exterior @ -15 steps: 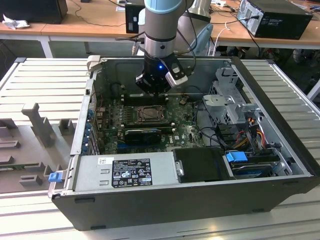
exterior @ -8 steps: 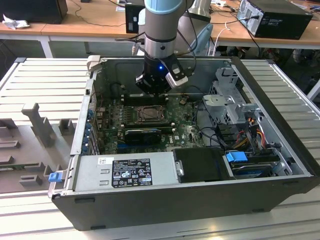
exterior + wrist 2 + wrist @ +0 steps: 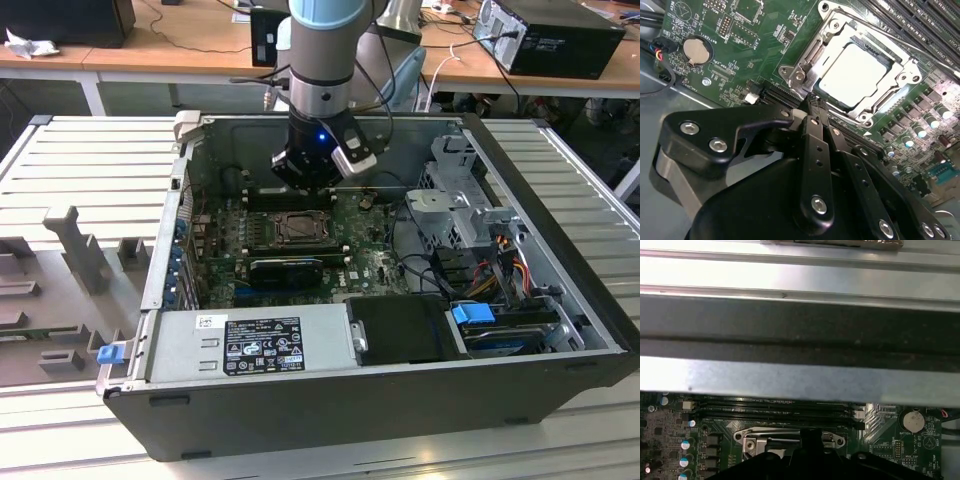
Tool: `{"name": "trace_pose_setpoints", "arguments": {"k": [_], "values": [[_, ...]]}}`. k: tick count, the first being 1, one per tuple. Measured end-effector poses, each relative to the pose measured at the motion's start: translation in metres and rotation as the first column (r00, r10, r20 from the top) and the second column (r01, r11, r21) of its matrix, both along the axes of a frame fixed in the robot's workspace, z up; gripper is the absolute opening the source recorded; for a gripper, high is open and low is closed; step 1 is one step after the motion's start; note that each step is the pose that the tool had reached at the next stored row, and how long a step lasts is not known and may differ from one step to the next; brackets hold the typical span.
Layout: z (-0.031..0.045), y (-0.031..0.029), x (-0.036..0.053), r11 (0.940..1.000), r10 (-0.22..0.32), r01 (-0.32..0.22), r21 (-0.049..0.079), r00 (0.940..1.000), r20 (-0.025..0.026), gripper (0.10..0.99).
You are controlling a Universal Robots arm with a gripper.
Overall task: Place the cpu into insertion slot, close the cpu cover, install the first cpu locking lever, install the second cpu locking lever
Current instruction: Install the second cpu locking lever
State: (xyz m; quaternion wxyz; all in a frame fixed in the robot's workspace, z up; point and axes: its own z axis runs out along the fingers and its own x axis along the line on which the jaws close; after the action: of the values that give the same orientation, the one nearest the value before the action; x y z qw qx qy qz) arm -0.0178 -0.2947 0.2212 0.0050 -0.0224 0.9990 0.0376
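The open computer case (image 3: 560, 250) lies on its side on a ribbed metal bench (image 3: 90, 170), and it holds the green motherboard (image 3: 370, 265), a power supply (image 3: 250, 345) along its near wall, a drive cage (image 3: 465, 205) and bundled cables (image 3: 500, 270) at the exterior view's right. The arm reaches down into the case, with the gripper (image 3: 812, 102) low over the far edge of the insertion slot (image 3: 298, 229).

In the second wrist view the cpu (image 3: 852, 75) sits flat inside the slot, and the cpu cover (image 3: 840, 35) lies down around it, its window framing the pale chip. So the first two steps look done, and the work in hand appears to be the locking levers. The jaws are pressed together into a narrow tip that rests at the socket's rim, just beside a lever hinge (image 3: 799, 76); whether it touches the lever I cannot tell. Pushing a thin wire lever calls for a steady sideways press and then tucking it under its catch
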Motion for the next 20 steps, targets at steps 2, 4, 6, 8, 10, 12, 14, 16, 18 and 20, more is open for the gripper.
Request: {"name": "trace_pose_setpoints", "arguments": {"k": [2, 4, 6, 8, 10, 12, 14, 16, 18, 20], "values": [[0.0, -0.001, 0.0002, 1.0, 0.0, 0.0, 0.0, 1.0, 0.0, 0.106], [-0.0003, -0.0021, 0.0005, 1.0, 0.0, 0.0, 0.0, 1.0, 0.0, 0.106], [-0.0005, -0.0045, 0.0007, 1.0, 0.0, 0.0, 0.0, 1.0, -0.0001, 0.106], [-0.0005, -0.0062, 0.0008, 1.0, 0.0, 0.0, 0.0, 1.0, 0.0, 0.106], [-0.0006, -0.0069, 0.0008, 1.0, 0.0, 0.0, 0.0, 1.0, 0.0, 0.106], [-0.0003, -0.007, 0.0008, 1.0, 0.0, 0.0, -0.001, 1.0, -0.0001, 0.106], [0.001, -0.007, 0.0008, 1.0, 0.0, 0.0, -0.001, 1.0, -0.0001, 0.106], [0.0099, -0.007, 0.0009, 1.0, 0.0, 0.0, -0.003, 1.0, 0.0, 0.106], [0.0152, -0.0071, 0.0008, 1.0, 0.0, 0.0, -0.004, 1.0, -0.0001, 0.106], [0.0161, -0.0076, 0.0008, 1.0, 0.0, 0.0, -0.003, 1.0, 0.0001, 0.106]]}}
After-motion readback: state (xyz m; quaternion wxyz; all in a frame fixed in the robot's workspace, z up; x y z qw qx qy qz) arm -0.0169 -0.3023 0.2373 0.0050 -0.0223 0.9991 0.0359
